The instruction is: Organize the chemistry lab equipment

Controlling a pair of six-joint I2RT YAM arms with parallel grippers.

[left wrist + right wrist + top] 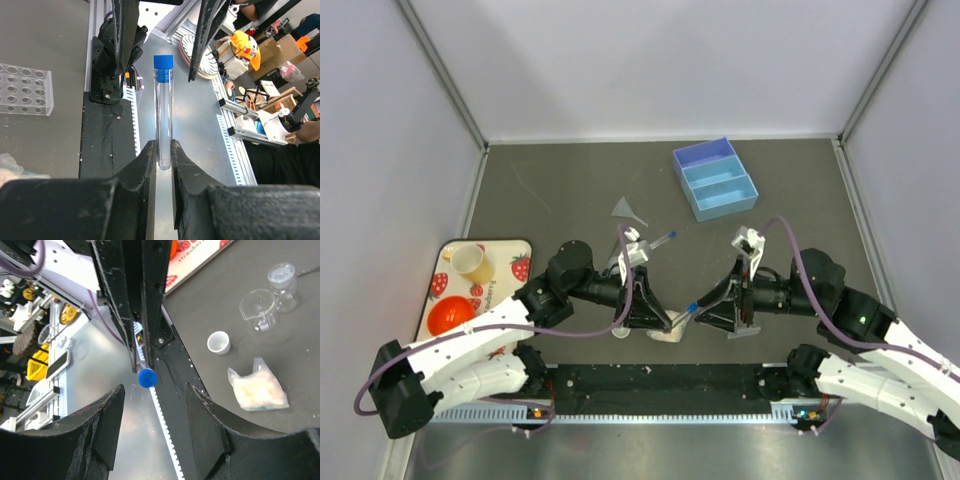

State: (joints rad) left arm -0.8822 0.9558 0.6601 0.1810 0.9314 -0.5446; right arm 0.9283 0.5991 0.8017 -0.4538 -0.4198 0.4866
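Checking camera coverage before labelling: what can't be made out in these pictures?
Left wrist: tube rack and packet cut off by the left edge.
Right wrist: tube shows only its blue cap; body mostly hidden by the left tool.
Top view: that tube too small, crowded by the right tool.

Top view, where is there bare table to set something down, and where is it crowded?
Bare: the far-left stretch between the strawberry tray and the blue bins, behind the funnel; also between the bins and the right arm. Crowded: the near middle, where both arms meet at the tube, by the packet and dish.
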